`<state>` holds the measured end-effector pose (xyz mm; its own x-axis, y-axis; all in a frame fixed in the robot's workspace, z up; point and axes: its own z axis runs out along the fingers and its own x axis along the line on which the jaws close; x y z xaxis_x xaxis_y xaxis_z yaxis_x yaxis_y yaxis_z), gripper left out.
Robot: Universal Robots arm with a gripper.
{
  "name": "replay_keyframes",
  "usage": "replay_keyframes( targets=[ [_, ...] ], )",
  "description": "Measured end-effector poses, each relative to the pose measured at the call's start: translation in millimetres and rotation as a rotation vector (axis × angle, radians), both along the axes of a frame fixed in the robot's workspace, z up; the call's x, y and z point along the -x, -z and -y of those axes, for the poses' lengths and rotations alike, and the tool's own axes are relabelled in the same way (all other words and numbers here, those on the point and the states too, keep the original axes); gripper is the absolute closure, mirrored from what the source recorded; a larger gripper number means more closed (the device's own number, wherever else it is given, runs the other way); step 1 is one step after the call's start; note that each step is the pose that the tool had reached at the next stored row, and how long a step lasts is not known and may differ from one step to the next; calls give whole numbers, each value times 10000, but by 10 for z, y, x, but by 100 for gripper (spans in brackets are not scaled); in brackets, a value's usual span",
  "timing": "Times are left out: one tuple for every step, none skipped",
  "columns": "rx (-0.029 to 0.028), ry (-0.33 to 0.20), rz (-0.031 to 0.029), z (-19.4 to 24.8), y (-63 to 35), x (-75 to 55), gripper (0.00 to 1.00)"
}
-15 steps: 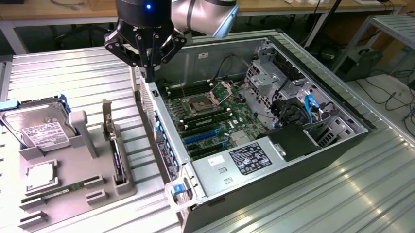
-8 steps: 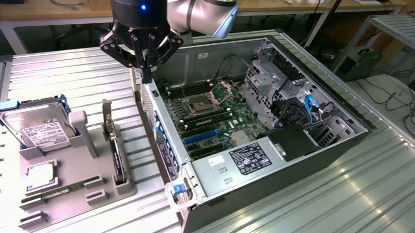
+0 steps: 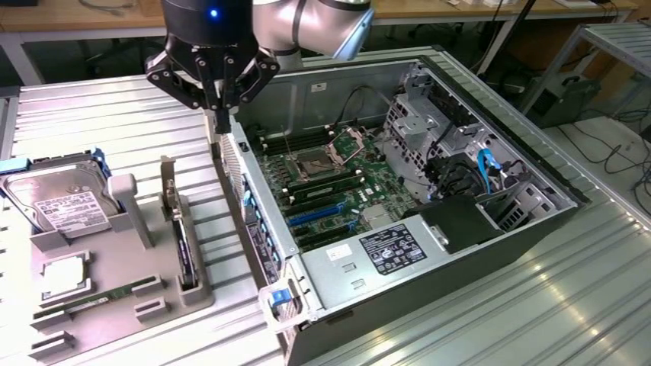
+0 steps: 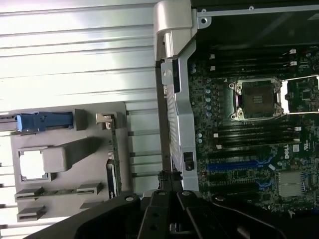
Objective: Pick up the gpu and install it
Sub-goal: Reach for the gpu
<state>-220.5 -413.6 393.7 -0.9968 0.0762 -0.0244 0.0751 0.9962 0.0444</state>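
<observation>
The gpu (image 3: 183, 242) stands on edge in a slot of the grey holder (image 3: 122, 263) on the exterior view's left, its silver bracket at the far end and its board dark and thin. In the wrist view the gpu (image 4: 113, 158) is a narrow strip along the holder's edge. My gripper (image 3: 218, 122) hangs shut with nothing in it, above the left wall of the open computer case (image 3: 249, 206), up and to the right of the gpu. In the wrist view my gripper (image 4: 167, 178) sits over that wall's rim.
The holder also carries a silver hard drive (image 3: 59, 202), a square processor (image 3: 63, 276) and a green RAM stick (image 3: 97, 299). Inside the case lie the motherboard (image 3: 341, 179) with blue slots (image 3: 313, 215), a power supply (image 3: 392, 252) and a drive cage (image 3: 437, 122).
</observation>
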Motion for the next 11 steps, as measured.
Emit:
replay_keyframes(
  targets=[
    [-1, 0, 1, 4, 0, 13, 89],
    [0, 0, 0, 7, 0, 25, 89],
    [0, 0, 1, 10, 0, 37, 89],
    [-1, 0, 1, 13, 0, 49, 89],
    [0, 0, 0, 16, 0, 61, 89],
    [0, 0, 0, 19, 0, 73, 89],
    [0, 0, 0, 22, 0, 83, 89],
    [0, 0, 0, 25, 0, 95, 89],
    [0, 0, 0, 28, 0, 105, 89],
    [0, -1, 0, 31, 0, 116, 89],
    [0, 0, 0, 33, 0, 126, 89]
  ],
)
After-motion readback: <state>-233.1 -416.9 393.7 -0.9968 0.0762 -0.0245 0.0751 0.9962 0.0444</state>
